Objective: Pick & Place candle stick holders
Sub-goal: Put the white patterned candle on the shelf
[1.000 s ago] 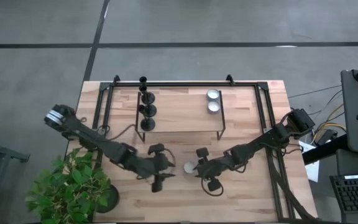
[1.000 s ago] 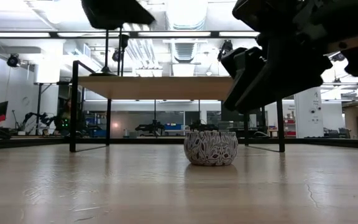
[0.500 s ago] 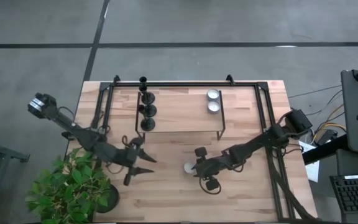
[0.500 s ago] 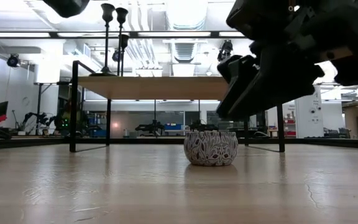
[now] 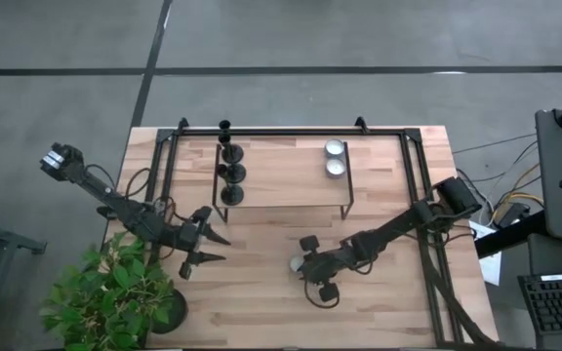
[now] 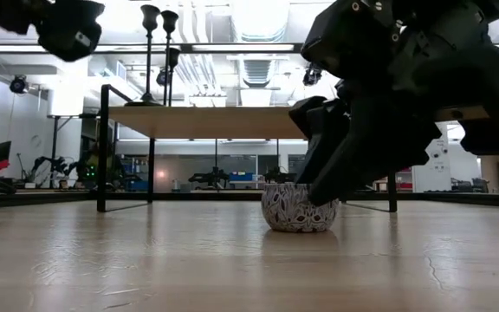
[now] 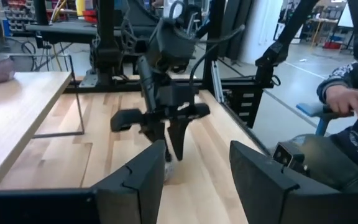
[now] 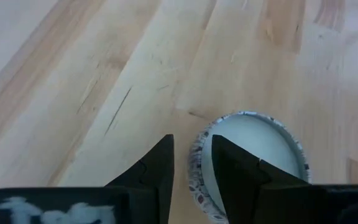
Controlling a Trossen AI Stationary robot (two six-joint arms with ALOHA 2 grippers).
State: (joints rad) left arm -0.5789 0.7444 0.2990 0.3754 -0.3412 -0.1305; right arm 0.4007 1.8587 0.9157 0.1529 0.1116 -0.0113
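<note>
A low whitish-silver cup (image 5: 296,263) with a patterned wall (image 6: 294,212) stands on its base on the wooden table. My right gripper (image 5: 310,265) is down at it. Its fingers are narrowly open astride the cup's wall (image 8: 197,163), one inside and one outside. My left gripper (image 5: 206,248) is open and empty over the table's left part, near the plant. Its wrist view shows the right gripper (image 7: 166,127) over the cup (image 7: 170,169). Black stemmed holders (image 5: 231,174) and two more silver cups (image 5: 335,157) stand on the raised shelf. My right gripper has one finger (image 8: 232,165) inside the cup, at the inner face of its wall. The other finger (image 8: 157,163) is outside, with a strip of bare wood showing between it and the wall. The fingers come from above, slanting. The cup stands on the table.
The raised wooden shelf (image 5: 286,185) on thin black legs (image 6: 102,147) stands at the table's far middle, inside a black frame (image 5: 164,166). A potted plant (image 5: 115,292) is at the near left corner. A person's hand and sleeve (image 7: 347,102) show beyond the table.
My left gripper has drawn back from beside the cup toward the table's left edge and has risen. My right gripper has come down onto the cup, its fingers now on either side of the wall.
</note>
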